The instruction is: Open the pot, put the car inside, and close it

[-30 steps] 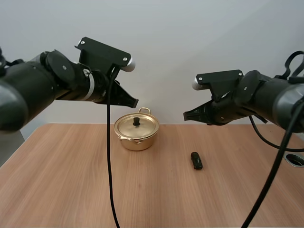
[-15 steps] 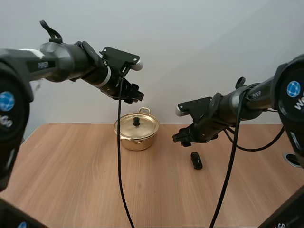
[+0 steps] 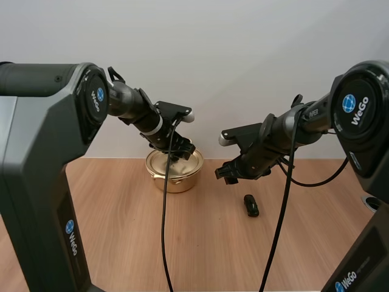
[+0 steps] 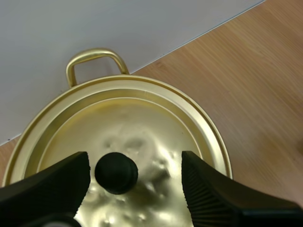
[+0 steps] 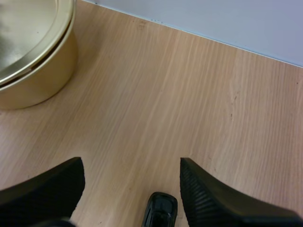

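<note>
Where our left gripper (image 3: 181,152) hangs: right over the pot (image 3: 185,177), low above its lid (image 4: 156,118).
Left fingers (image 4: 47,189): we hold them spread wide, ribbed faces turned inward, with the lid's black knob (image 4: 116,172) between them; they grip nothing.
Pot: gold, lid on, standing toward the table's (image 3: 121,231) 11 o'clock, close to the wall; one loop handle (image 4: 92,59) faces the wall.
Car (image 3: 251,205): small and black, lying on the bare wood at about 4 o'clock from the pot, well apart from it.
Right gripper (image 3: 226,173): in the air between pot and car, at about 11 o'clock from the car.
Right fingers (image 5: 213,198): we hold them wide apart and empty; the car shows on the wood between the tips, untouched.
</note>
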Robot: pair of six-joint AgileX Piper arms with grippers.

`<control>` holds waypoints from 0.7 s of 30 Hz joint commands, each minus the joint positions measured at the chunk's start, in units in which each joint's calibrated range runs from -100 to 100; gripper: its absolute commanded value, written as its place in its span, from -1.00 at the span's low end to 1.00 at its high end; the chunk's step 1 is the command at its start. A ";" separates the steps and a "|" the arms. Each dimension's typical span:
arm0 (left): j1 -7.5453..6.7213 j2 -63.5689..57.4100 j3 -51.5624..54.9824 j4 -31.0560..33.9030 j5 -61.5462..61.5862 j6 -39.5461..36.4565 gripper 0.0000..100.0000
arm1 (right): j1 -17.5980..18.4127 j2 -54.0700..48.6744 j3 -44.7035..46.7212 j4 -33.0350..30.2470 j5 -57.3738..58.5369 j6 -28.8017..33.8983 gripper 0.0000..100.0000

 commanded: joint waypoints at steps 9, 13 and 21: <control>-0.01 2.40 -0.53 0.06 -4.72 0.17 0.81 | -0.03 -0.04 -0.03 -0.01 1.34 0.03 0.91; -0.01 3.65 -0.56 0.06 -5.42 0.17 0.79 | -0.03 -0.04 -0.03 -0.01 1.76 0.03 0.91; -0.01 3.80 -0.84 -0.17 -7.65 0.17 -0.38 | -0.68 -0.04 -0.03 -0.13 5.54 1.51 0.91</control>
